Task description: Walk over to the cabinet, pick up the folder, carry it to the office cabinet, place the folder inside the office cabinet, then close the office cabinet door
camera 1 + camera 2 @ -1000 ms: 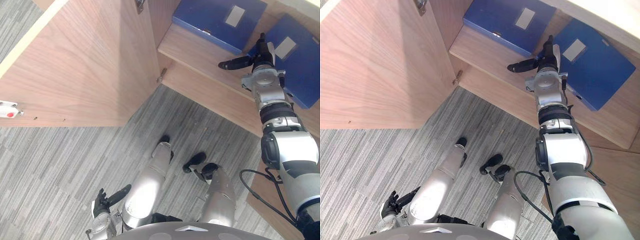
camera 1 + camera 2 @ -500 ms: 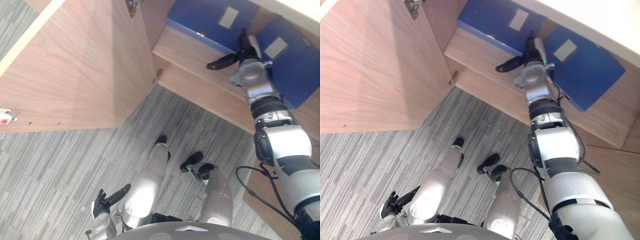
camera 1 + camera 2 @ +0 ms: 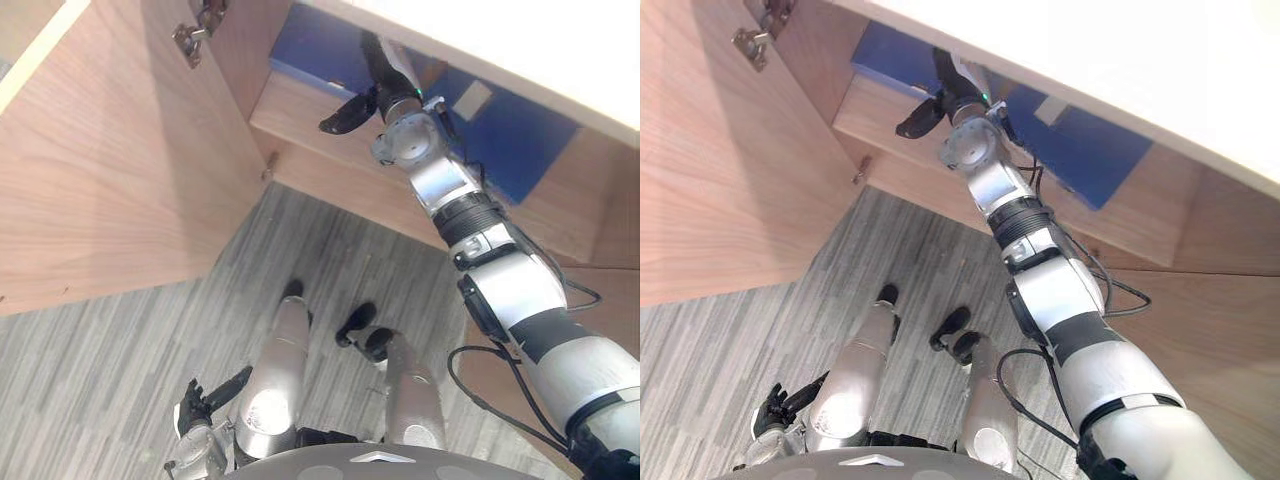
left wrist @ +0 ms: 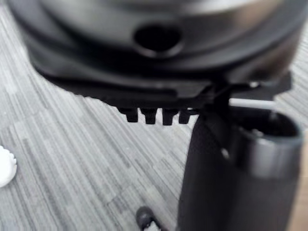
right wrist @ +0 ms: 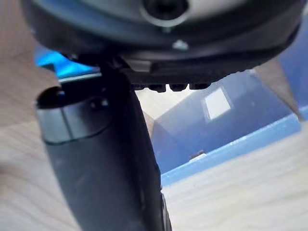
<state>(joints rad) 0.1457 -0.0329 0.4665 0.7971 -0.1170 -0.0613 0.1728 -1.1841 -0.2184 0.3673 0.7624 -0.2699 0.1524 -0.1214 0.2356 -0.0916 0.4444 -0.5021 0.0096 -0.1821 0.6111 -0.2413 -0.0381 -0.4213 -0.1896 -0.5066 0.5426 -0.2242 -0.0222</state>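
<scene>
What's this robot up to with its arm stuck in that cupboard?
A humanoid robot stands at an open wooden cabinet. Its right hand reaches onto the shelf with fingers straight, between a blue folder to its left and a second blue folder to its right, and appears to grip neither. The door stands wide open on the robot's left. The left hand hangs low and relaxed above the grey carpet.

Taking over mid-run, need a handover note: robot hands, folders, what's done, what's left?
Right robot hand: open, fingers straight, reaching into the office cabinet between two blue folders, nothing in its grip.
Left robot hand: open, idle, low near the floor.
Left folder and right folder both lie on the shelf.
Done: folder is inside.
Left: pull the arm out, close the door, now wide open.
</scene>
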